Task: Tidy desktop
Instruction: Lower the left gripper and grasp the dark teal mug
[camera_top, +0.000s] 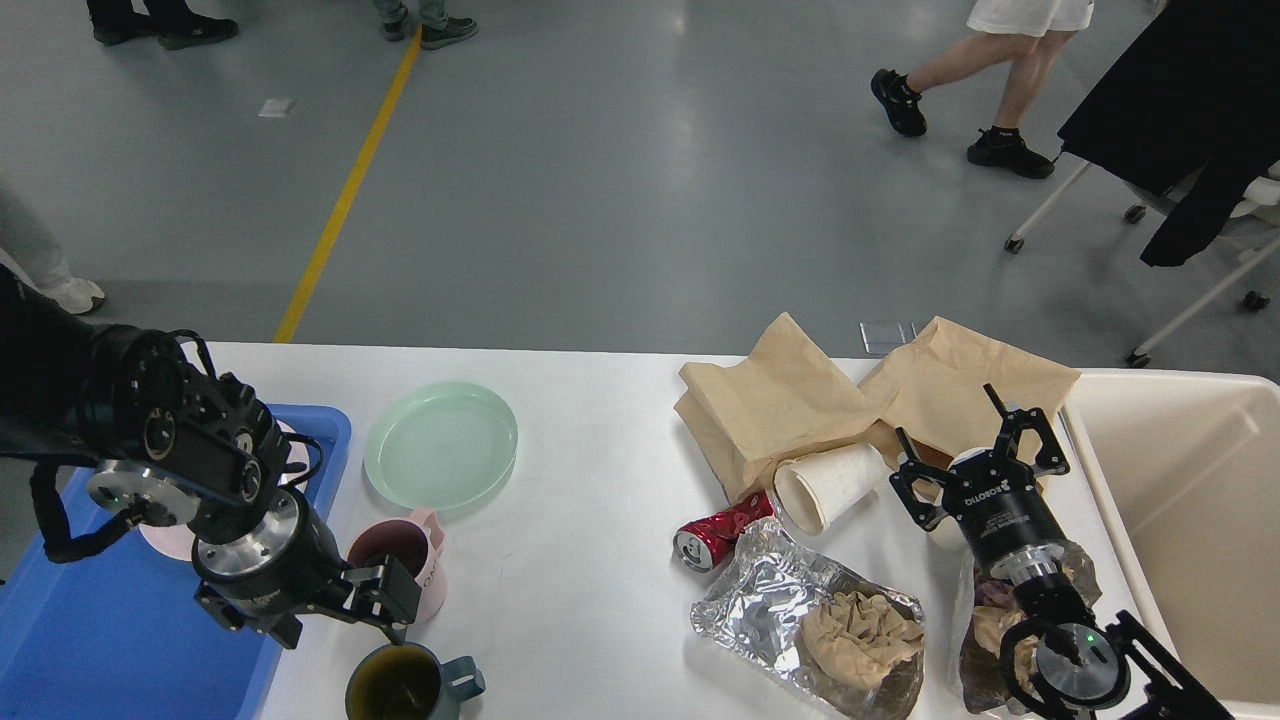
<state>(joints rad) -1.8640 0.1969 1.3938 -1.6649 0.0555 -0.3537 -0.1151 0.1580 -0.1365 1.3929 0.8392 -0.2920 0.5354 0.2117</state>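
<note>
The white desktop (600, 420) holds clutter. My left gripper (385, 597) is at the left rim of a pink mug (415, 565); its fingers are open and hold nothing. A teal mug (405, 688) stands just in front of it and a pale green plate (440, 445) behind. My right gripper (975, 450) is open, fingers spread wide over a small white object beside a white paper cup (825, 485) lying on its side. A red can (715, 532) lies next to that cup.
A blue tray (90, 640) with a pink plate (165, 545) sits at the left edge. A cream bin (1190, 500) stands at the right. Brown paper bags (800, 400) lie at the back. An opened foil bag with crumpled paper (800, 620) lies in front. People walk beyond the table.
</note>
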